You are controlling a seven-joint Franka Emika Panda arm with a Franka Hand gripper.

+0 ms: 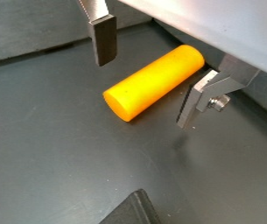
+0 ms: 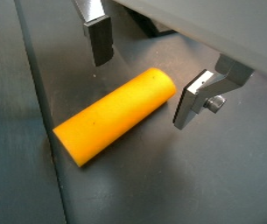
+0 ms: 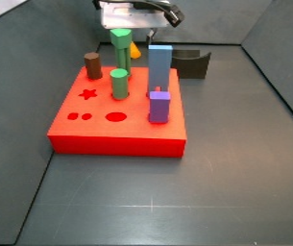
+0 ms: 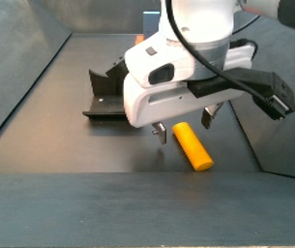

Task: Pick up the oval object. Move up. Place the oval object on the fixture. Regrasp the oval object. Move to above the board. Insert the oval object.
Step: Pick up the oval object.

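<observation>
Fingers point(image 1: 102, 48) of the gripper point(image 1: 145, 80) spread wide, empty, straddling the oval object point(image 1: 154, 81), seemingly untouched.

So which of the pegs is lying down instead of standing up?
The yellow-orange oval object. It lies flat on the floor between the open gripper fingers; the green, brown, blue and purple pegs stand upright in the red board.

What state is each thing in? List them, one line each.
tool: open, low over the floor, fingers either side of the oval object, not touching it.
oval object: lying on its side on the floor, not held.
fixture: standing on the floor, nothing on it.
board: flat on the floor, oval hole unfilled, several pegs standing in it.
</observation>
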